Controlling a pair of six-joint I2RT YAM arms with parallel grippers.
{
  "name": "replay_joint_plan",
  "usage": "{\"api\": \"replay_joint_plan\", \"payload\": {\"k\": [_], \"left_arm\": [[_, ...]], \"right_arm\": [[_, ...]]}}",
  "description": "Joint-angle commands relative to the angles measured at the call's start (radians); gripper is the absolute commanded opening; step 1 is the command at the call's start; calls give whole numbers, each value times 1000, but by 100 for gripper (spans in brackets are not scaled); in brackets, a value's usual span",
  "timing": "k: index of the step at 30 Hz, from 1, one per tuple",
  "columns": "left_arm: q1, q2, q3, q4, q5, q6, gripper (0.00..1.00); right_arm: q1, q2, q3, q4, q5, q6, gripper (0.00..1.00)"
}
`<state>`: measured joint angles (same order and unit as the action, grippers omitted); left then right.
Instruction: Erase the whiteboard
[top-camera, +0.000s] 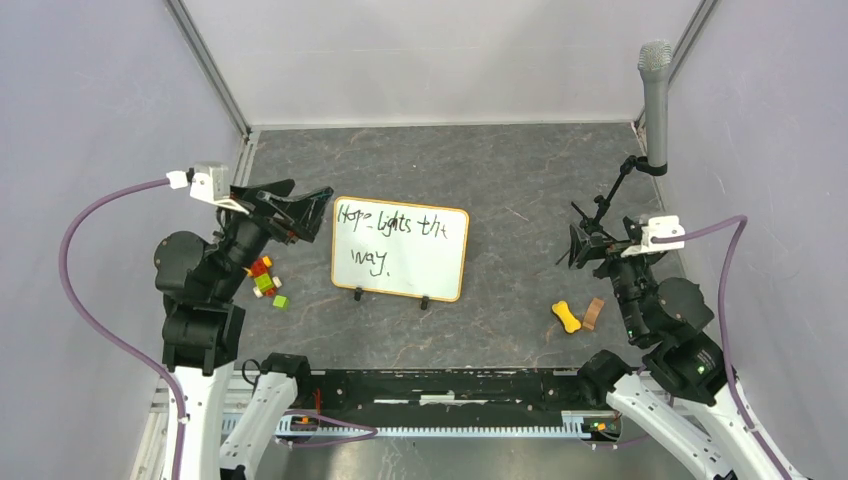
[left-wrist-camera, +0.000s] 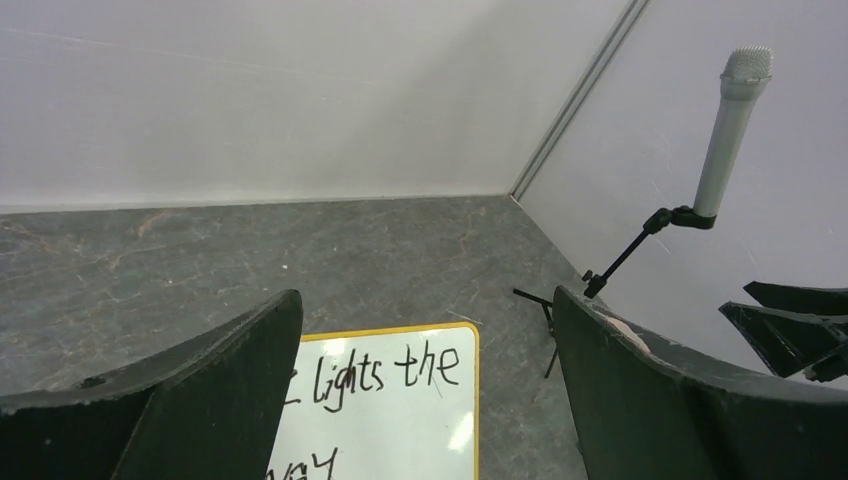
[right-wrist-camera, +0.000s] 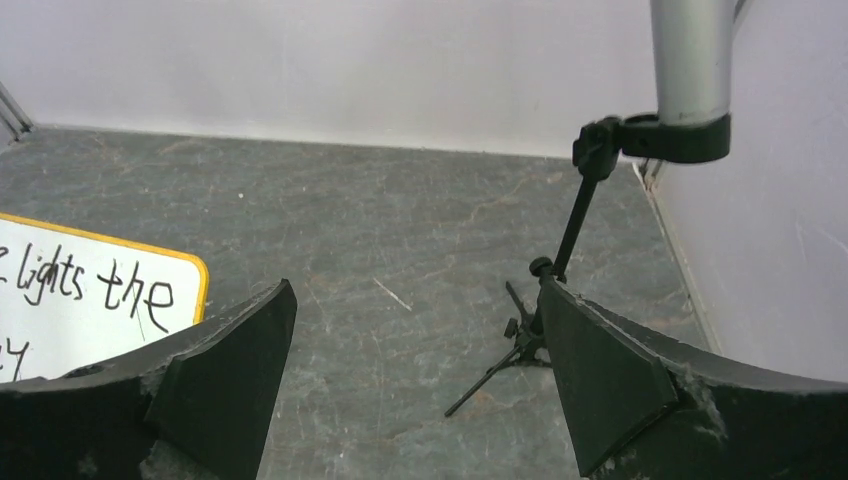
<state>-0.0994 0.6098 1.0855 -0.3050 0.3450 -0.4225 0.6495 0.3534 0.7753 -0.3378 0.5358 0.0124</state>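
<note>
The whiteboard (top-camera: 400, 250) stands on two black clip feet in the middle of the grey table, tilted back. It has an orange-yellow frame and black handwriting across it. My left gripper (top-camera: 305, 210) hovers at the board's left edge, open and holding nothing. The left wrist view shows the whiteboard (left-wrist-camera: 400, 400) low between the spread fingers of the left gripper (left-wrist-camera: 425, 300). My right gripper (top-camera: 578, 245) is well right of the board, open and empty. In the right wrist view the right gripper (right-wrist-camera: 416, 290) frames bare table, with the whiteboard (right-wrist-camera: 80, 300) at far left.
A grey microphone (top-camera: 655, 100) on a small black tripod stands at the back right, close to the right gripper. Colourful toy bricks (top-camera: 265, 280) lie left of the board. A yellow bone-shaped piece (top-camera: 566, 316) and a brown block (top-camera: 594, 314) lie at front right. Walls enclose three sides.
</note>
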Motion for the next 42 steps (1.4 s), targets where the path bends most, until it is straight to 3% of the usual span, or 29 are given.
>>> {"api": "replay_joint_plan", "payload": {"k": [1,8,12,19,24,28,34,42], "left_arm": [[6,49,-1,18,84,15,100],[2,129,-19,12,207,5,100],[-15,156,-47,12,221,19,100],[-35,161,-145,56,186,28,100],[-41,160,-187,79,189,33,100],[-58,139,-181,14,150,101,100],[-80,125,-182,-31,79,129,100],[-92,148,-199,-32,82,109,100]], "right_arm": [[-4,68,16,-69,4,92,98],[-4,62,-73,-34,-174,114,97],[-4,22,-204,31,-201,217,98],[-3,114,-418,36,-68,351,98],[-19,286,-429,-6,21,433,98],[-110,424,-391,-109,68,513,98],[-307,410,-419,-134,-177,513,98],[-319,382,-410,-197,-344,483,98]]}}
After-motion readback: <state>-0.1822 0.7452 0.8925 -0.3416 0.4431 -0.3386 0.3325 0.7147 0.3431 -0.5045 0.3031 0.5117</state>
